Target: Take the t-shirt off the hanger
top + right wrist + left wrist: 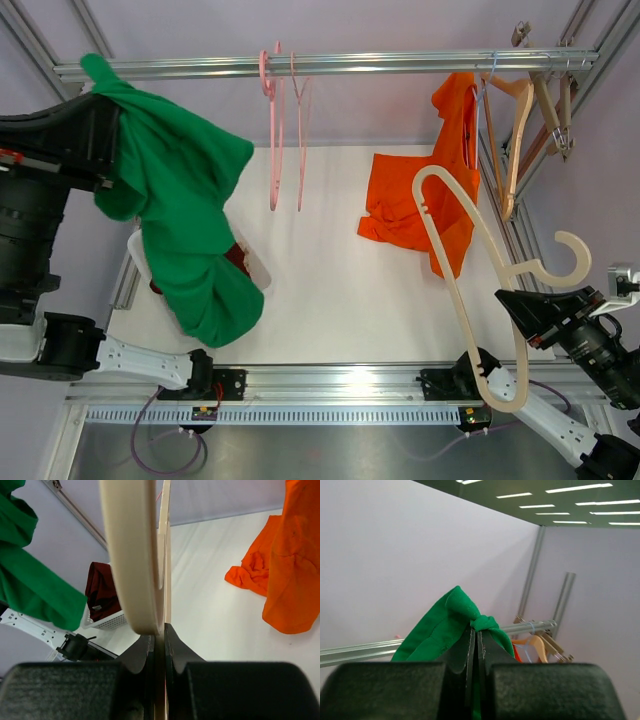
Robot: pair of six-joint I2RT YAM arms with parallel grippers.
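Hanging bunched and crumpled at 9 o'clock, a green t-shirt [185,215], upper end raised toward 10, lower folds sagging toward 7. At 4 o'clock, a bare cream hanger [518,272], tilted, hook toward 3, well apart from the cloth.

The left arm [35,215] and right arm [585,340] are matte black, with chunky cylindrical joints and white lower links. Thin purplish cables [135,440] trail from their bases. The left end effector [476,642] has flat black fingers [462,655].
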